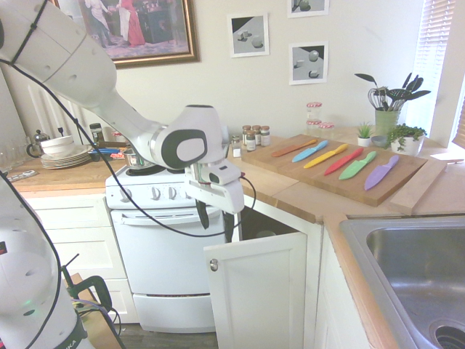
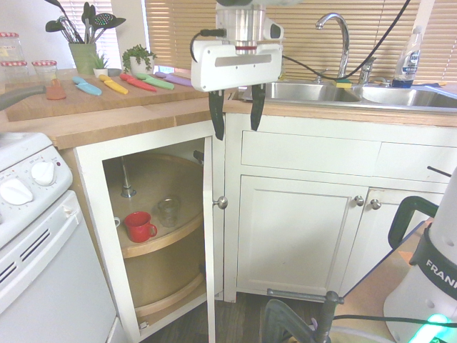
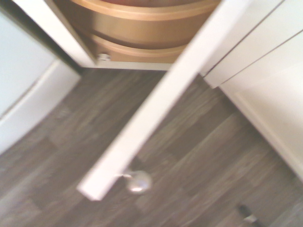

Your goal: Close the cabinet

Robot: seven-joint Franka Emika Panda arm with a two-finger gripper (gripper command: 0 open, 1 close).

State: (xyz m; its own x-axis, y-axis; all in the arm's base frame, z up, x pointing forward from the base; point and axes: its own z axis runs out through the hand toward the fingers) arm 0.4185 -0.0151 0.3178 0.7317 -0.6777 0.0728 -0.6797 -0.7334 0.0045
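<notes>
White cabinet [image 2: 161,236] under the wooden countertop [image 2: 128,114], beside the oven [image 1: 163,247] — one door [image 1: 258,294] swung wide, one round silver knob [image 2: 221,203] near its top corner. Two curved wooden shelves inside; on the upper, one red mug [image 2: 139,226] and one clear glass jar [image 2: 169,211]. One gripper [image 2: 235,114] pointing straight down just above the door's top edge — two dark fingers apart, holding nothing. Six coloured knives [image 1: 338,160] on one cutting board [image 1: 341,178].
</notes>
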